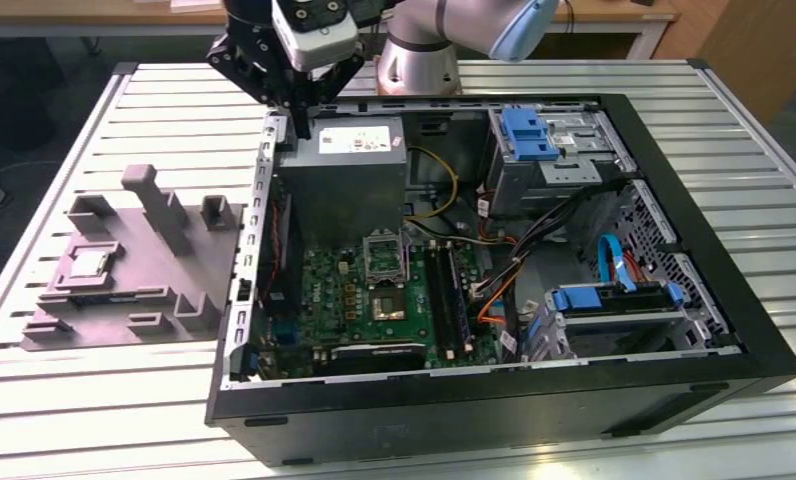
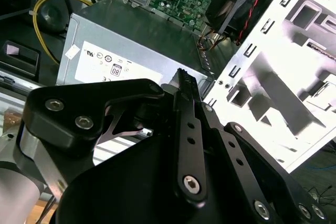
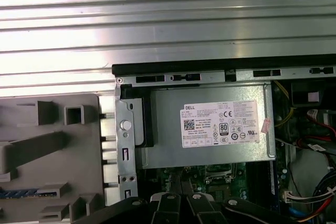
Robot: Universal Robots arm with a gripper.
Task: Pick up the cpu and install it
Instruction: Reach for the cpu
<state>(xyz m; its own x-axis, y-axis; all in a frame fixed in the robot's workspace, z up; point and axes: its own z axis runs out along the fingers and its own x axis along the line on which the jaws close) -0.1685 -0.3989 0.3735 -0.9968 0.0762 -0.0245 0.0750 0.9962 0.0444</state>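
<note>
Exterior view's left: you have a grey fixture plate [image 1: 121, 302] lying on the slatted table [image 1: 145, 100]. The cpu [image 1: 86, 265] sits flat in a recess of that plate, well apart from the gripper. Next to the plate stands the open computer case [image 1: 718, 290]. Your gripper [image 1: 295, 125] hangs over the case wall nearest the plate, just beside the power supply [image 1: 358, 170], fingers drawn together and carrying nothing. Below that unit, on the green board, lies the metal-framed socket [image 1: 382, 256]. Further right, note the two blue drive brackets [image 1: 529, 135].
</note>
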